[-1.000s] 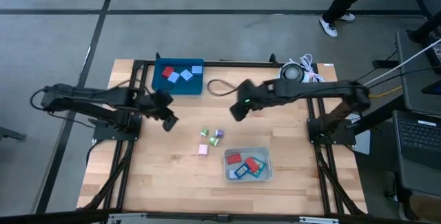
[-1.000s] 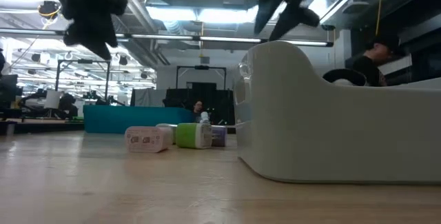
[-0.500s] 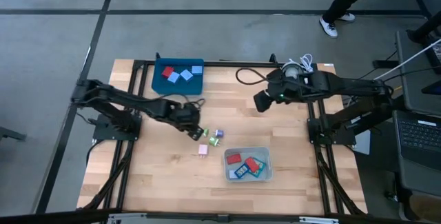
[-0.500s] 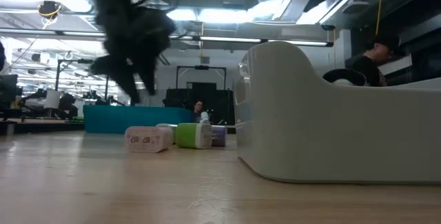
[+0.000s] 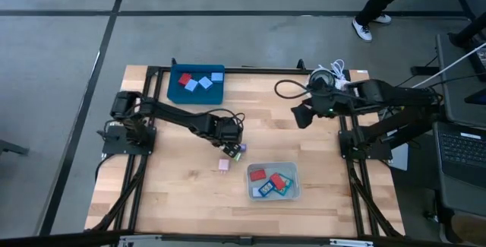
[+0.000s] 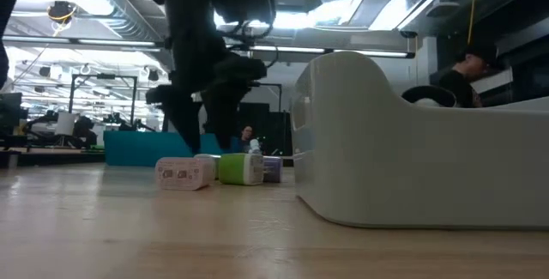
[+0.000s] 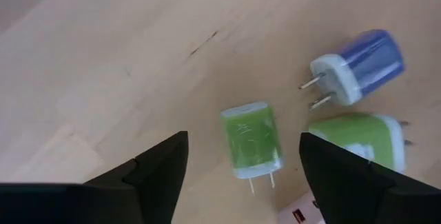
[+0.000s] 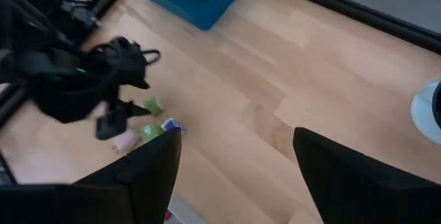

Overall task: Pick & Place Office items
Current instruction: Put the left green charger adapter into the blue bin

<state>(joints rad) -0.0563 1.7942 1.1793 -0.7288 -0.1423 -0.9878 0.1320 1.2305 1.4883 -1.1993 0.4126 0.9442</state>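
The scene is lit evenly from above, and only soft, short shadows are cast on the wooden table (image 5: 182,201). In the low view, glare is thrown by bright ceiling strip lights (image 6: 232,13) in the far room, so the left arm (image 6: 202,64) is reduced to a dark, smeared silhouette. The near table surface there is rendered soft. The green charger (image 7: 251,140) is seen fairly sharp in the left wrist view, while the blue charger (image 7: 358,65) is blurred.

chargers (image 7: 251,139): green, blue, pink | lying clustered mid-table
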